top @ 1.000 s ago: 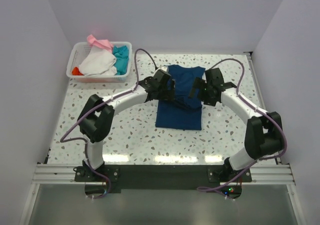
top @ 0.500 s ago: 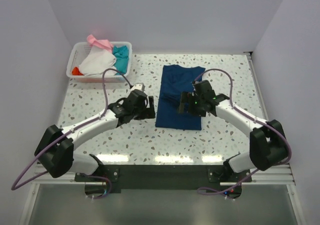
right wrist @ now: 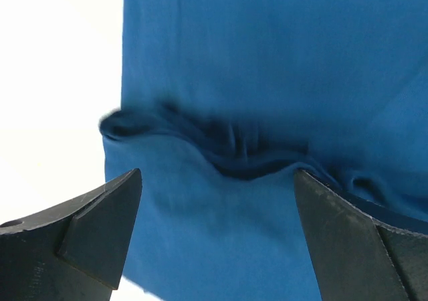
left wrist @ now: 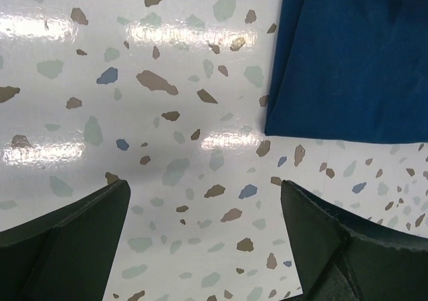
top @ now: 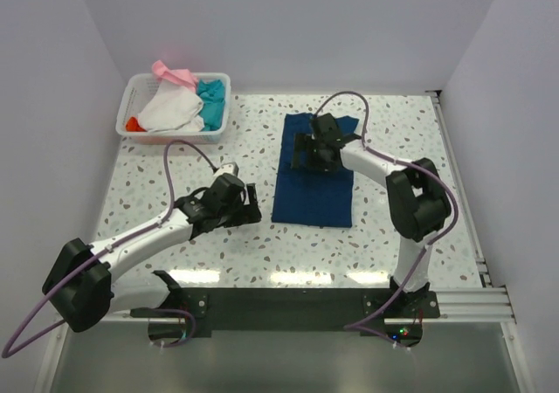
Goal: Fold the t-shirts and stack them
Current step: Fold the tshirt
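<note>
The dark navy-blue t-shirt (top: 316, 192) lies folded into a long rectangle at the table's middle. Its print is hidden. My right gripper (top: 307, 153) hovers open and empty over the shirt's middle; the right wrist view shows a wrinkled fold (right wrist: 254, 154) of the blue cloth between its fingers (right wrist: 100, 227). My left gripper (top: 247, 203) is open and empty, low over bare tabletop just left of the shirt's near left corner (left wrist: 281, 124). White (top: 170, 109), teal (top: 210, 96), pink (top: 173, 73) and orange-red (top: 132, 124) t-shirts lie bunched in the basket.
A white plastic basket (top: 218, 132) stands at the table's far left corner. The speckled tabletop (top: 175, 170) is walled in white on three sides. A metal rail (top: 288, 301) runs along the near edge by the arm bases.
My right gripper has moved from the shirt's right edge leftward to about its middle. My left gripper has drawn back off the shirt to the bare table at its left.
</note>
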You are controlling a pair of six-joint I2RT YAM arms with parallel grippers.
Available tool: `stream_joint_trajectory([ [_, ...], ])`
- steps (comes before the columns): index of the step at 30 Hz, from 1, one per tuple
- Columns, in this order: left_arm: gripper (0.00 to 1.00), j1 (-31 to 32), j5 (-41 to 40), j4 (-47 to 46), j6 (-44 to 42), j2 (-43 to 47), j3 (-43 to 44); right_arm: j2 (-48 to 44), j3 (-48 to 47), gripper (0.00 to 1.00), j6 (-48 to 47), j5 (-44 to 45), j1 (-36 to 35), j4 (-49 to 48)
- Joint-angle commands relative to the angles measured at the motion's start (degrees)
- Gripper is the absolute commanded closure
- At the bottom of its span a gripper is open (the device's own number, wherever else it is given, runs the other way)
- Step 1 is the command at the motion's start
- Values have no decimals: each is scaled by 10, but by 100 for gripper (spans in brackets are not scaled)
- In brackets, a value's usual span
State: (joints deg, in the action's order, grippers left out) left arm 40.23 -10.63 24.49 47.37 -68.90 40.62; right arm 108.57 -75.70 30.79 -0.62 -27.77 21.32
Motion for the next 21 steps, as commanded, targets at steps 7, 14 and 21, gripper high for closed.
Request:
stream_joint_trajectory([
  [7, 0, -2, 51, -50, 4, -2, -12, 11, -143, 1, -111, 79, 19, 27],
  [14, 0, 3, 92, -122, -18, -68, 9, -187, 57, 1, -36, 105, 25, 74],
  [21, 12, 6, 126, -171, -33, -166, 41, -382, 244, 1, 50, 118, 40, 93],
])
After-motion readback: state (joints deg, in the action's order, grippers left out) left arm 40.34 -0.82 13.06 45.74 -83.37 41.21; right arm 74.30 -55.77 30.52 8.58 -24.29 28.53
